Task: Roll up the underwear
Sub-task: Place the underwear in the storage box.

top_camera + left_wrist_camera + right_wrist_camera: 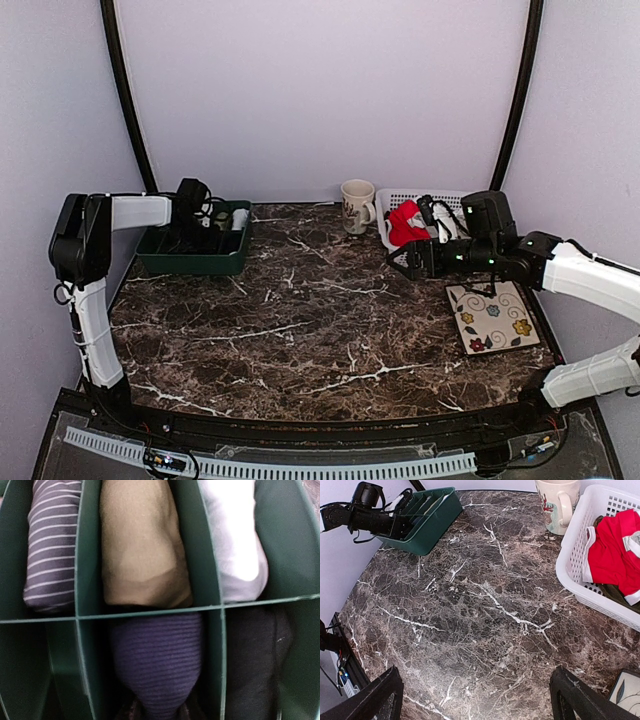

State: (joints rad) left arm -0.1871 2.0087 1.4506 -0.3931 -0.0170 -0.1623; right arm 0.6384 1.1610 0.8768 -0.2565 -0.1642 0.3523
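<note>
The dark navy ribbed underwear (155,665) is rolled and stands in a middle compartment of the green divider tray (195,262). My left gripper (159,713) reaches down into the tray (150,616) and is opening at the roll's near end. Only hints of its fingers show at the picture's bottom edge. Other rolls fill neighbouring cells: striped (52,545), tan (142,545), white (235,540). Red underwear with white trim (610,555) lies in the white basket (575,555) at back right. My right gripper (476,680) hovers open over bare marble in front of the basket.
A mug (357,205) stands between tray and basket (400,197) at the back. A floral tile (493,317) lies on the right, under the right arm. A dark garment (615,592) sits beneath the red one. The marble table (300,320) has a raised front edge.
</note>
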